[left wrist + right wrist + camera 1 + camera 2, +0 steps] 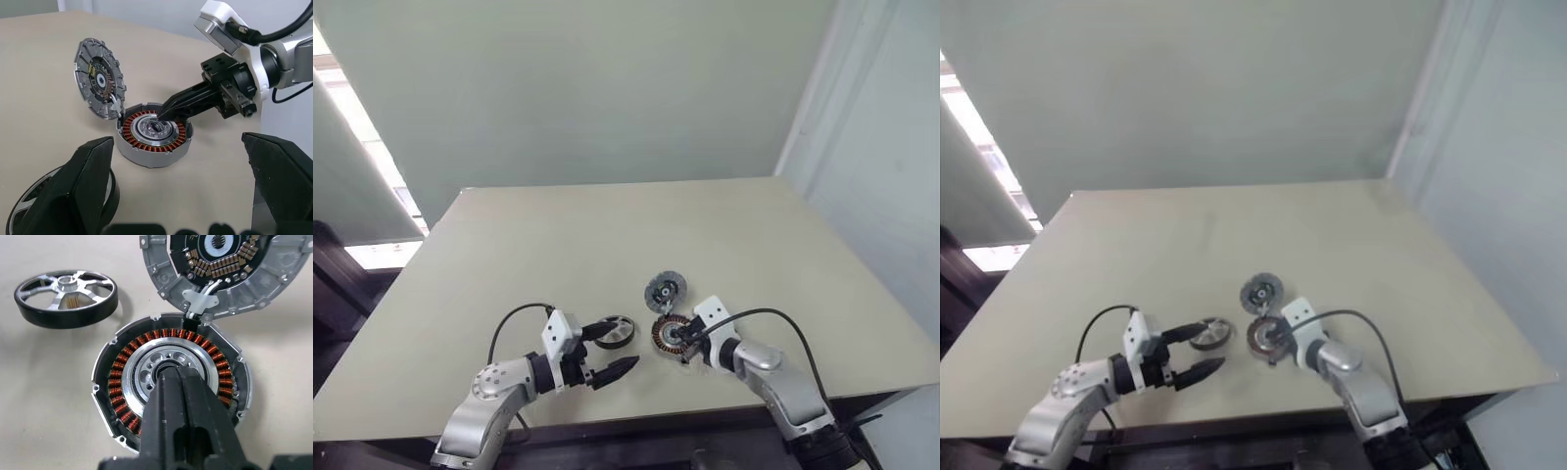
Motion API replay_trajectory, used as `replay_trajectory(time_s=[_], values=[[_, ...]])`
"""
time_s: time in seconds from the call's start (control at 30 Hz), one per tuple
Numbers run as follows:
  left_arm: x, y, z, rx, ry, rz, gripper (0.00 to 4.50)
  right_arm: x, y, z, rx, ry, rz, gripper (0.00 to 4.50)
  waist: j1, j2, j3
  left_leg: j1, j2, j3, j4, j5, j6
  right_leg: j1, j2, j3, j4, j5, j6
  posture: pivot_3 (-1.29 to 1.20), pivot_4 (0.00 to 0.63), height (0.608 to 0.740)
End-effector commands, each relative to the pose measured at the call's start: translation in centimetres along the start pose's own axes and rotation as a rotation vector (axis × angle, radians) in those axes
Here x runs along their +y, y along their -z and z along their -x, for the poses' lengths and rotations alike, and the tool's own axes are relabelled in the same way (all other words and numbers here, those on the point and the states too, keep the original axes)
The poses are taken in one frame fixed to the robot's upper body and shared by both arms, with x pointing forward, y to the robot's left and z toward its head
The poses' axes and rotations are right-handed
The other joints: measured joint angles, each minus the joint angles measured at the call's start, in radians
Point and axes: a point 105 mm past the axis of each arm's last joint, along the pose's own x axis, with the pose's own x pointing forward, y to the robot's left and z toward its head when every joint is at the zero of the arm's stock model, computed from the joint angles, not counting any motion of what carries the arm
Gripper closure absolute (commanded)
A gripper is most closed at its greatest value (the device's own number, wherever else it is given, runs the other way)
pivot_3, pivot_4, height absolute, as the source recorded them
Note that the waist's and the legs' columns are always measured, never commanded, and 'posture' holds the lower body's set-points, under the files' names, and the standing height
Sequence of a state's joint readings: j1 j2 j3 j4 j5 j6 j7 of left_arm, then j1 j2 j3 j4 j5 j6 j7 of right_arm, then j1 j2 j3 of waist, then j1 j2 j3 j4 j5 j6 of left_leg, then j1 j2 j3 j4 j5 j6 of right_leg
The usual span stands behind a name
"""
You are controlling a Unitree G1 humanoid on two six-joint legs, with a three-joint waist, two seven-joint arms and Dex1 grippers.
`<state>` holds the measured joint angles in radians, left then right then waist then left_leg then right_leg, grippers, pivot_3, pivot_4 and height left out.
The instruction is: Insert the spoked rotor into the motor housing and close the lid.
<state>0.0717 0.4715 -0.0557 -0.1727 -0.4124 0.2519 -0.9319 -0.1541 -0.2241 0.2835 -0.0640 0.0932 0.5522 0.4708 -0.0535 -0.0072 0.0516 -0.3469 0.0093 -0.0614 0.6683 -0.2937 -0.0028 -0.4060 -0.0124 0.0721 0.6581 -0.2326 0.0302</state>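
Note:
The spoked rotor (66, 318), a silver wheel with a dark rim, lies flat on the table. Just to its right sits the motor housing (122, 372), with its ring of copper windings showing. The lid (244, 289) is hinged to the housing's far edge and stands swung back, its inner side in view. My right gripper (176, 377) is shut, with its joined tips over the housing's silvery centre; I cannot tell whether they touch it. My left gripper (625, 345) is open at the rotor's near side. One of its fingers (88, 181) hides part of the rotor's rim.
The beige table (607, 235) stretches far behind the parts, with a pale wall beyond it. Its front edge runs close under both arms. A black cable (773, 318) loops off my right wrist.

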Motion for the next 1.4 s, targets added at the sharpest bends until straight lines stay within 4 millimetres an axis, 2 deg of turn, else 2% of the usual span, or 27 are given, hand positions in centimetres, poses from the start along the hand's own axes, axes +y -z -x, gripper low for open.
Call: replay_trajectory(time_s=[0.03,0.43,0.93,1.3,1.4], values=[[-0.3,-1.4,-0.2,-0.042,0.015,-0.040,0.00,-0.1,-1.6,-0.2,-0.048,0.008,0.037,4.47,0.000,0.000,0.000,0.000,0.000,0.000,0.000,0.000,0.000,0.000,0.000,0.000,0.000,0.000,0.000,0.00,0.000,0.740],[-0.3,-1.3,0.0,-0.040,0.007,-0.038,0.00,0.2,-1.9,-1.2,-0.054,0.005,0.051,4.47,0.000,0.000,0.000,0.000,0.000,0.000,0.000,0.000,0.000,0.000,0.000,0.000,0.000,0.000,0.000,0.00,0.000,0.740],[-0.5,-1.2,-0.1,-0.042,0.008,-0.032,0.00,-0.1,-0.7,-2.1,0.012,0.025,0.096,4.47,0.000,0.000,0.000,0.000,0.000,0.000,0.000,0.000,0.000,0.000,0.000,0.000,0.000,0.001,0.002,0.00,0.000,0.740],[-0.5,-1.1,-0.2,-0.040,0.013,-0.030,0.00,-0.9,-3.7,-0.4,-0.091,0.038,0.063,4.47,0.000,0.000,0.000,-0.001,0.000,0.000,0.000,0.000,0.000,0.000,0.000,0.000,0.000,0.001,0.002,0.00,0.000,0.740],[-0.5,-1.0,-0.2,-0.040,0.017,-0.030,0.00,-0.8,-4.0,0.0,-0.093,0.033,0.067,4.47,0.000,0.000,0.000,-0.001,0.000,0.000,0.000,0.000,0.000,0.000,0.000,0.000,0.000,0.001,0.002,0.00,0.000,0.740]])
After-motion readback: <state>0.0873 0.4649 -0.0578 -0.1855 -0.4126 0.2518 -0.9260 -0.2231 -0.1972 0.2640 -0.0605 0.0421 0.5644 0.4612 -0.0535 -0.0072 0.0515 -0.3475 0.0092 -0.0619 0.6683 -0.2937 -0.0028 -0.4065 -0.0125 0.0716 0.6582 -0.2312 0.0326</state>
